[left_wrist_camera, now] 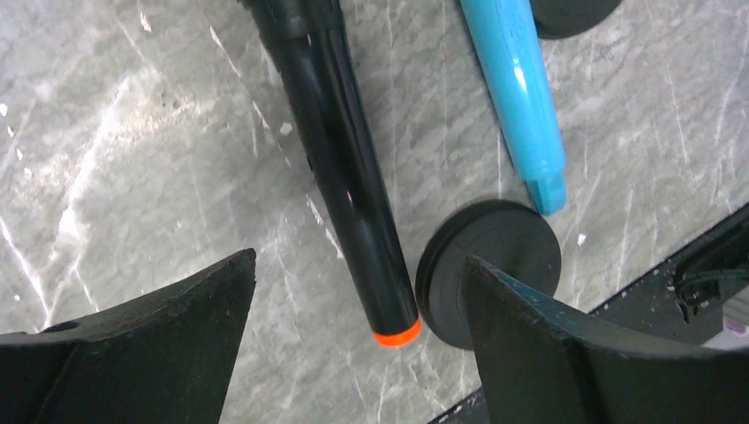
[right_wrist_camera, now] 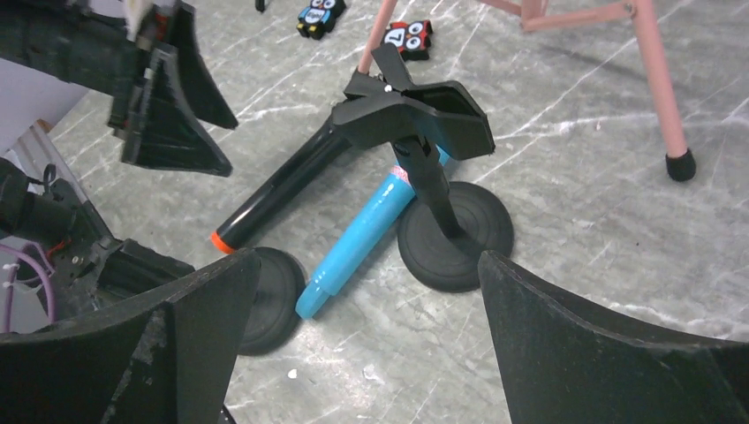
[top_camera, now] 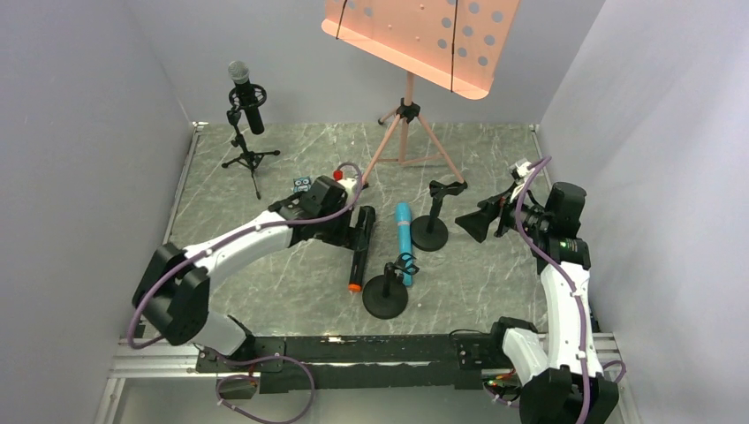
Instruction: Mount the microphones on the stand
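Note:
A black microphone with an orange end cap (top_camera: 358, 258) (left_wrist_camera: 349, 177) lies on the marble table, with a turquoise microphone (top_camera: 404, 234) (left_wrist_camera: 517, 88) lying beside it. My left gripper (top_camera: 360, 225) (left_wrist_camera: 359, 258) hovers open over the black one, its jaws wide on either side and not touching it. A third microphone with a silver mesh head (top_camera: 245, 95) sits in a tripod stand (top_camera: 250, 159) at the back left. My right gripper (top_camera: 481, 223) (right_wrist_camera: 369, 256) is open and empty, to the right of a clip stand (top_camera: 433, 225) (right_wrist_camera: 415, 110).
A second round-based stand (top_camera: 386, 296) (left_wrist_camera: 512, 256) sits by the near ends of the lying microphones. A pink music stand (top_camera: 424, 31) spreads its legs (right_wrist_camera: 658, 79) at the back. Small owl figurines (top_camera: 303, 185) (right_wrist_camera: 320, 16) lie behind the left arm. Grey walls enclose the table.

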You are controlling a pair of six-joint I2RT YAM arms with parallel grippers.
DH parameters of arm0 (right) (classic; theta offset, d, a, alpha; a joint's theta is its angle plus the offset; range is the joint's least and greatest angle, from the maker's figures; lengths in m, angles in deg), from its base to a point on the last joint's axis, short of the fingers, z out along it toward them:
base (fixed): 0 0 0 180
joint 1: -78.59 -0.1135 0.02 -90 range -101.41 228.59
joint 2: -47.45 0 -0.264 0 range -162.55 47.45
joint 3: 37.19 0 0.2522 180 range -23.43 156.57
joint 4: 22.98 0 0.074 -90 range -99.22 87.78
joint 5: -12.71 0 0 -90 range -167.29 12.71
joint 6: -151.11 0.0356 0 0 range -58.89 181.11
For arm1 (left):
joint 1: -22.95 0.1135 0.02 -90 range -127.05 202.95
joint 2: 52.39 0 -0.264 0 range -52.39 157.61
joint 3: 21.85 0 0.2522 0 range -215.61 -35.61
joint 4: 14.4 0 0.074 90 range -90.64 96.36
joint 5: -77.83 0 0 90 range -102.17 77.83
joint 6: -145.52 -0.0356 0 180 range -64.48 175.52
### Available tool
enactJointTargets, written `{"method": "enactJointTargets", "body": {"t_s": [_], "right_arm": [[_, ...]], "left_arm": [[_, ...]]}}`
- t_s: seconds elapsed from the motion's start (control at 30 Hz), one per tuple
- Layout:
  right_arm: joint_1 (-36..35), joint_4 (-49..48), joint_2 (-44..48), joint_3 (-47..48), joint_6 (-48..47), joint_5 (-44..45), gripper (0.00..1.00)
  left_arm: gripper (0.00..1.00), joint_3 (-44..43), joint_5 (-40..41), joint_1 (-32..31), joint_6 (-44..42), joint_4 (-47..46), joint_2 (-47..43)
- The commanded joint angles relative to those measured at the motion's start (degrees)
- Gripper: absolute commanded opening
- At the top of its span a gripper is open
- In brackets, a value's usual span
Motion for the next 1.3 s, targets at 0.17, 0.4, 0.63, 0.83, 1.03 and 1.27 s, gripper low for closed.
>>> {"method": "enactJointTargets", "body": {"t_s": [0.17,0.4,0.63,0.83,1.03,1.27], "right_arm": [[0.33,-4.92,1.83,-0.16,2.30,-0.82,0.99],[0.37,-4.65,1.82,-0.19,1.55,-0.65,0.99],[0.45,-4.74,1.55,-0.34,1.49,-0.39,0.99],[0.45,-4.67,1.56,-0.67,0.76,-0.85,0.99],[0.06,-2.05,2.30,-1.41,-4.37,-5.65,0.95],[-3.39,11.38,-0.24,1.33,-18.79,-2.14,0.93]], "left_arm": [[0.84,-13.81,6.95,-2.53,0.31,4.85,16.50],[0.79,-22.60,11.06,-2.74,-1.01,8.76,25.80],[0.80,-26.93,11.53,-2.84,-2.15,10.94,29.68],[0.82,-20.58,12.44,-2.81,-3.20,8.28,19.43],[0.84,-7.51,10.14,-2.77,-3.13,0.29,2.75],[0.86,6.04,4.93,-1.37,3.16,-9.41,-11.61]]}}
